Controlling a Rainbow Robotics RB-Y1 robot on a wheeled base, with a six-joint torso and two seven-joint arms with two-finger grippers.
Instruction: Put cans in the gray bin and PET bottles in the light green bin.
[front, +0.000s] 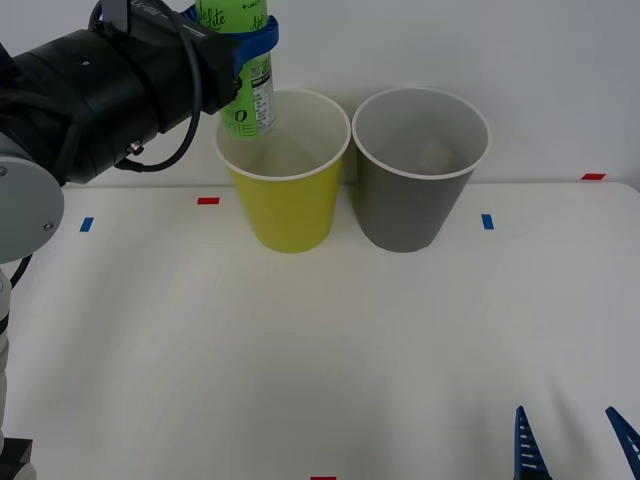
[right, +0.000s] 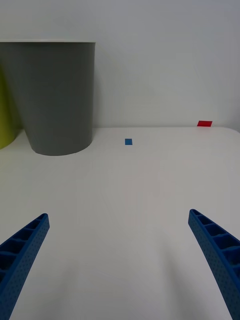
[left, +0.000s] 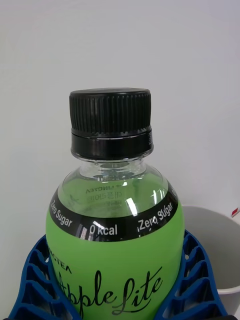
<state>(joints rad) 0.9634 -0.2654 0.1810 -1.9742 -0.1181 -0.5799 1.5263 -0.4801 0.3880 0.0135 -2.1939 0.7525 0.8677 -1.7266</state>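
I am reaching my left arm (front: 95, 95) in from the left side, stretched forward and held high over the table (front: 300, 360), with the wrist pointing toward the bins. My left gripper (front: 250, 50) is clamping the bottle (front: 245, 70) around its body, the blue ribbed fingers (left: 35, 280) hugging it on both sides. The bottle is standing upright in my grip, its black cap (left: 110, 122) on top and its green label showing the words "Apple Lite". It is hanging above the near-left part of the green bin (front: 285, 180), its lower end overlapping the white rim in the front view; I cannot tell whether the base is dipping inside or sitting just above the opening.

The green bin is standing upright on the far part of the table, and the gray bin (front: 415, 165) is standing just beside it on its right, their rims close together. I cannot tell if they are touching. Both bins are showing pale insides with nothing visible in them.

My right gripper (front: 575, 445) is waiting low at the near right edge of the table, well apart from the bins. Its jaws are spread wide and holding nothing, the two blue fingers (right: 25, 255) pointing forward toward the gray bin.

Small blue and red tape marks (front: 487, 221) are lying on the table.
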